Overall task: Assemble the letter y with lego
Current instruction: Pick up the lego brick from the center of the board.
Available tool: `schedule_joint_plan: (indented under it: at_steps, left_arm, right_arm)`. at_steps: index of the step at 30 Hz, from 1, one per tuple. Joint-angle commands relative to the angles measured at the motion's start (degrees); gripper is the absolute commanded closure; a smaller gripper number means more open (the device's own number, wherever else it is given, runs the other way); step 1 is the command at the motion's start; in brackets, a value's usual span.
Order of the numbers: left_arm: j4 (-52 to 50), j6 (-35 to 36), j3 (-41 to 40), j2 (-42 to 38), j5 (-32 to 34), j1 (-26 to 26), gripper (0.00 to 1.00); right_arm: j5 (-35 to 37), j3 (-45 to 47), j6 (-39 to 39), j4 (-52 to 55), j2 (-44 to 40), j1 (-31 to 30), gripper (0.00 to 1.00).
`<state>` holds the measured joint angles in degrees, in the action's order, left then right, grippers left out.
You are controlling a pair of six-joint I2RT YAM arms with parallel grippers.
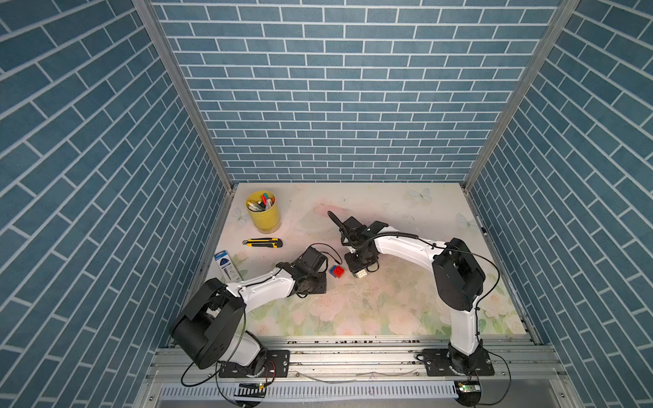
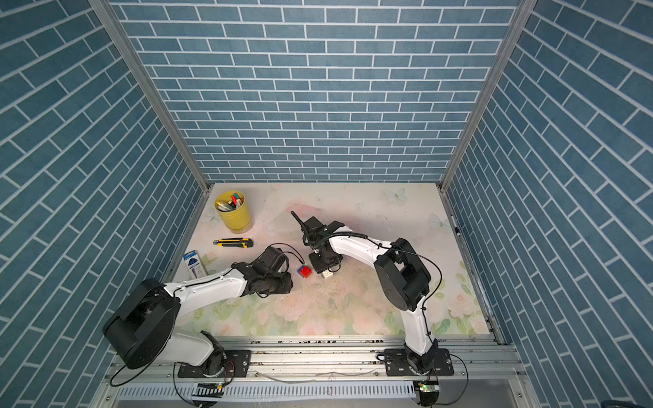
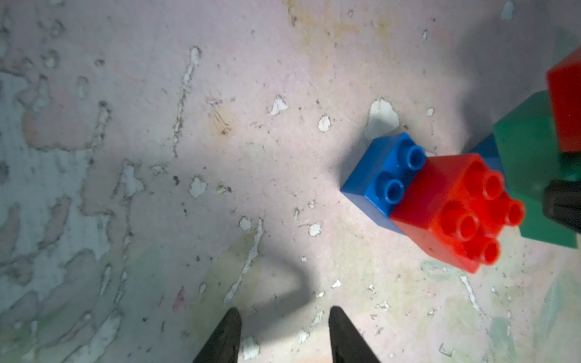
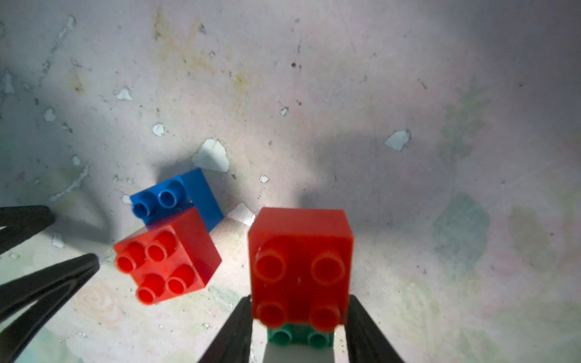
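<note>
Lego [image 1: 337, 271] sits in two groups near the middle of the flowered table [image 1: 388, 303], close together but apart. In the first group a red brick [image 3: 456, 213] is pressed onto a blue brick [image 3: 380, 176], studs up, covering half of it so that two blue studs show; both top views show this pair standing free on the table between the two arms. The left gripper [image 3: 284, 336] hangs low beside the pair, its fingers parted with only bare table between them, holding nothing. The second group is under the right gripper [image 4: 300, 298]: another red brick [image 4: 301, 251] sits on a green brick [image 4: 298, 338], with two green studs showing past its edge. The black fingers [image 4: 232, 333] stand against either side of this stack, but whether they press on it or have just let go cannot be told. In a top view a white brick [image 1: 362, 273] shows at the foot of that gripper; how it joins the rest is hidden. Toward the far left of the table stand a yellow cup [image 1: 263, 215] of pens, a yellow and black knife [image 1: 263, 242] and a small box [image 1: 226, 265].
</note>
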<state>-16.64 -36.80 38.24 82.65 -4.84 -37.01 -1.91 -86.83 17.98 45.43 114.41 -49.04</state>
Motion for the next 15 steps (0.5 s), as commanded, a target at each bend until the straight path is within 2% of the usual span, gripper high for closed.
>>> schedule_joint_plan:
  at_steps: [1, 9, 15]
  left_arm:
    - [-4.2, 0.2, 0.3, -1.1, 0.7, 0.4, 0.52]
    - [-2.0, 0.6, 0.5, -4.4, -2.4, 2.9, 0.51]
    - [7.6, -1.2, -1.7, -4.6, -11.4, 7.5, 0.47]
  right_arm:
    - [-0.6, 0.2, -0.2, 0.3, 2.0, -0.1, 0.56]
    - [-1.8, -0.3, -1.3, 0.2, 2.3, -0.1, 0.7]
    - [-0.7, 0.6, -1.7, -0.1, -1.4, 0.1, 0.71]
